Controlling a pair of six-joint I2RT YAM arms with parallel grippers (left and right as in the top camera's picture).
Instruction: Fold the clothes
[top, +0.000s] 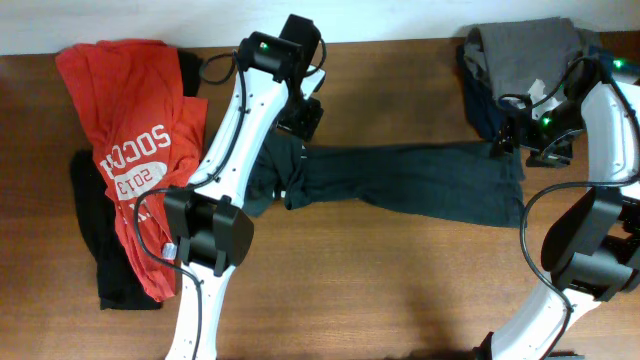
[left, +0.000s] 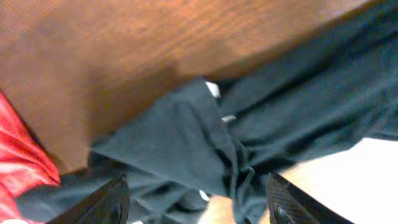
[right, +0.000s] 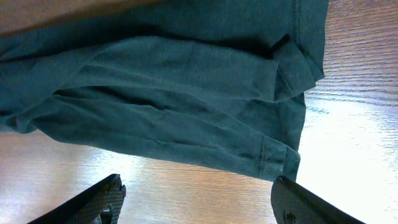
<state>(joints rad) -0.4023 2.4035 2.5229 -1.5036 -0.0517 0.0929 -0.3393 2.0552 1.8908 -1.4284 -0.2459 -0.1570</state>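
Wide-parted left jaws hang above dark, wrinkled cloth (left: 180, 143), seemingly folded lengthwise.

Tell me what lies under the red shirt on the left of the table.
A black garment lies under the red shirt, sticking out at its left and lower edges. Whatever else the shirt covers cannot be seen.

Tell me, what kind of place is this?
Probably a robot lab or workshop. A left robot arm and a right robot arm work at a wooden table, with a dark shirt spread out, a red shirt and a grey pile on it.
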